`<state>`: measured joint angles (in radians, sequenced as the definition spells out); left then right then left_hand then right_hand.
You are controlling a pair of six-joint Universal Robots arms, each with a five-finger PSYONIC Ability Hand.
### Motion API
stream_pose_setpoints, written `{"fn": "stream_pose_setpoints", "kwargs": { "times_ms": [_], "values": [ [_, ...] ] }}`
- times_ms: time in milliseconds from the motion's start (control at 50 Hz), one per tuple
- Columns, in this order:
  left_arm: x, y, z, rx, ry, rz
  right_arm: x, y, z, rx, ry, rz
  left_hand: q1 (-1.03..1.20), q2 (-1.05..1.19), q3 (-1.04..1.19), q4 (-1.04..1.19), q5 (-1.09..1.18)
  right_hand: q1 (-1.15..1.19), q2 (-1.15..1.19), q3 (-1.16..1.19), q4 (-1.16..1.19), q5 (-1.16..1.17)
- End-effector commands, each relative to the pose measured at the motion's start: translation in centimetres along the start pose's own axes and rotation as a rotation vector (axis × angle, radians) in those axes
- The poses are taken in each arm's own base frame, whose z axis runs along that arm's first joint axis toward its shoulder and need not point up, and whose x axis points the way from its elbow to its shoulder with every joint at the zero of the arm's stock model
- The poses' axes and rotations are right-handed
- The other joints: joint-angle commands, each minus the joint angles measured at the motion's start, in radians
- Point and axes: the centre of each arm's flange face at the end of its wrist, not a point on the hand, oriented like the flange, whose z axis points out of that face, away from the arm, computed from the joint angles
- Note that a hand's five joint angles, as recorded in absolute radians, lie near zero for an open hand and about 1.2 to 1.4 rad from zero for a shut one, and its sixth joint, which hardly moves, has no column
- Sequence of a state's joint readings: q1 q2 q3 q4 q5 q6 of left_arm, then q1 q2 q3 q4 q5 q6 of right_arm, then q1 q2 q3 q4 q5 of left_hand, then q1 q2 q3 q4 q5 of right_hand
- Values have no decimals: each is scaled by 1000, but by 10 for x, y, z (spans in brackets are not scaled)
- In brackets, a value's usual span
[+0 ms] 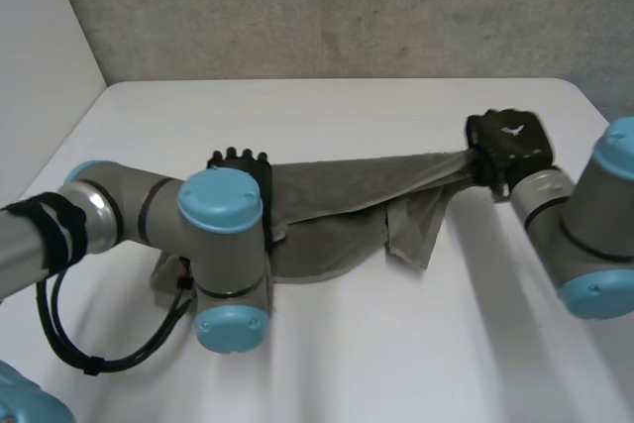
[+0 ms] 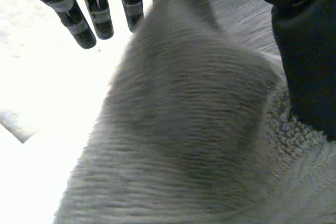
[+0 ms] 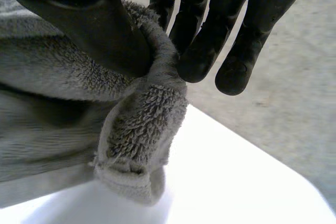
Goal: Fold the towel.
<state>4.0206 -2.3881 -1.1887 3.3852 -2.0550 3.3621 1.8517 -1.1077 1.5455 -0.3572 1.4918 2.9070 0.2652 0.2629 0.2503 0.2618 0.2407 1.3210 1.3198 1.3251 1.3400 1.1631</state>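
Towel [image 1: 342, 200] strung taut across the counter [image 1: 416, 344], long axis side to side, its belly sagging down. Right robot hand [image 3: 89, 19] pinches the end towards the right edge; left robot hand [image 1: 238, 161] clamps the opposite end.

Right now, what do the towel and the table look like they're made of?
The towel looks like grey terry cloth, likely cotton: it has a fuzzy looped pile and a flat stitched hem at its corner. The table looks like smooth white laminate or painted board, faintly matte; its surface alone leaves that open.
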Motion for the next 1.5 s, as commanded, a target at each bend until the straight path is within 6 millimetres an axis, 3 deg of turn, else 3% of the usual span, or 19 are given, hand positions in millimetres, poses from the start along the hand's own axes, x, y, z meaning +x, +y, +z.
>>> {"fn": "stream_pose_setpoints", "kwargs": {
  "times_ms": [20, 220, 260, 280, 320, 340, 360, 420, 500, 540, 580, 600, 640, 680, 860, 960, 1120, 1260, 1500],
  "values": [
    [-22, -15, -2, 18, -42, -8, 33, -13, -1, 7, 76, 6, -40, -38, -25, -37, -190, 75, 76, 71, 56, 59],
    [-38, -33, -11, 63, -66, -37, 51, -61, -15, 108, 75, 104, 10, 12, 25, 13, -140, 75, 76, 71, 56, 59],
    [-40, -36, -17, 65, -59, -37, 50, -66, -18, 113, 52, 113, 255, 257, 270, 258, 105, 75, 76, 71, 56, 59],
    [-40, -36, -17, 65, -59, -37, 48, -69, -20, 109, 26, 119, 257, 259, 271, 260, 107, 75, 76, 71, 56, 59],
    [-44, -40, -23, 74, -53, -42, 47, -73, -22, 107, 5, 124, 870, 872, 885, 873, 720, 75, 76, 71, 56, 59],
    [-44, -40, -23, 74, -53, -42, 46, -76, -24, 99, -12, 126, 873, 875, 888, 876, 723, 75, 76, 71, 56, 59],
    [-46, -45, -27, 84, -46, -45, 46, -76, -24, 99, -12, 126, 1059, 1061, 1074, 1062, 909, 75, 76, 71, 56, 59],
    [-50, -54, -35, 108, -20, -52, 46, -83, -29, 73, -24, 128, 1131, 1133, 1146, 1134, 981, 75, 76, 71, 56, 59],
    [-56, -61, -44, 128, 5, -56, 42, -87, -35, 45, -48, 130, 1131, 1133, 1146, 1134, 981, 75, 76, 71, 56, 59],
    [-57, -63, -49, 132, 22, -57, 41, -87, -35, 45, -52, 130, 973, 975, 988, 976, 823, 75, 76, 71, 56, 59],
    [-53, -59, -61, 119, 67, -44, 39, -86, -36, 42, -56, 130, 479, 482, 494, 483, 329, 75, 76, 71, 56, 59],
    [-53, -59, -61, 119, 67, -43, 38, -84, -36, 37, -58, 131, 477, 479, 492, 480, 327, 75, 76, 71, 56, 59],
    [-54, -56, -73, 113, 82, -40, 37, -80, -35, 25, -62, 134, -46, -44, -31, -43, -196, 75, 76, 71, 56, 59],
    [-54, -58, -80, 118, 90, -38, 36, -77, -34, 15, -65, 133, -91, -88, -76, -87, -241, 75, 76, 71, 56, 59],
    [-43, -45, -104, 87, 152, -10, 31, -55, -23, -45, -79, 129, 16, 18, 31, 19, -134, 75, 76, 71, 56, 59],
    [-32, -31, -123, 58, 210, 17, 30, -51, -21, -56, -82, 131, 408, 411, 423, 412, 258, 75, 76, 71, 56, 59],
    [-20, -19, -128, 30, 269, 41, 28, -40, -17, -84, -87, 136, 436, 438, 451, 439, 286, 75, 76, 71, 56, 59],
    [-6, -5, -109, 10, 285, 54, 26, -29, -14, -115, -95, 136, -16, -14, -1, -13, -166, 75, 76, 71, 56, 59],
    [-7, 23, -55, -59, 209, 99, 28, -28, -13, -116, -89, 131, -5, -2, 10, -1, -155, 75, 76, 71, 56, 59]
  ]
}}
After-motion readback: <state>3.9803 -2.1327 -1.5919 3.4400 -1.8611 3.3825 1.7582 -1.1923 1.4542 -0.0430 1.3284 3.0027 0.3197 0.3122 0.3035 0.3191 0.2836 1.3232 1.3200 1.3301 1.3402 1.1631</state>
